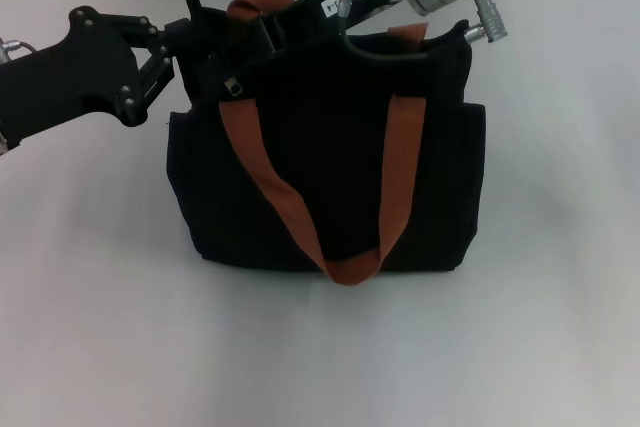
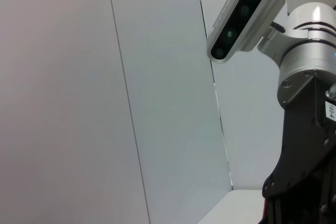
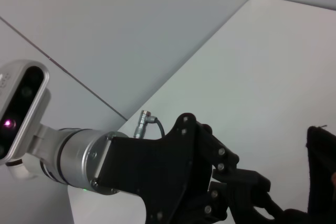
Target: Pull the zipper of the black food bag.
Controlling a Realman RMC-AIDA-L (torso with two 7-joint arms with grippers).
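The black food bag [image 1: 330, 177] stands in the middle of the white table, one of its two rust-orange handles [image 1: 275, 187] hanging down its front. My left gripper [image 1: 196, 39] comes in from the left and is closed on the bag's top left corner. The small silver zipper pull [image 1: 233, 86] hangs at the left end of the top edge, just right of the left gripper. My right gripper [image 1: 265, 27] reaches down from the upper right onto the bag's top edge, a little above and right of the pull. Its black fingers merge with the black fabric.
The white table [image 1: 540, 327] spreads around the bag, with a pale wall behind it. The right wrist view shows my left arm's gripper body [image 3: 173, 177] and an edge of the bag [image 3: 321, 177]. The left wrist view shows my right arm's wrist camera [image 2: 244, 17].
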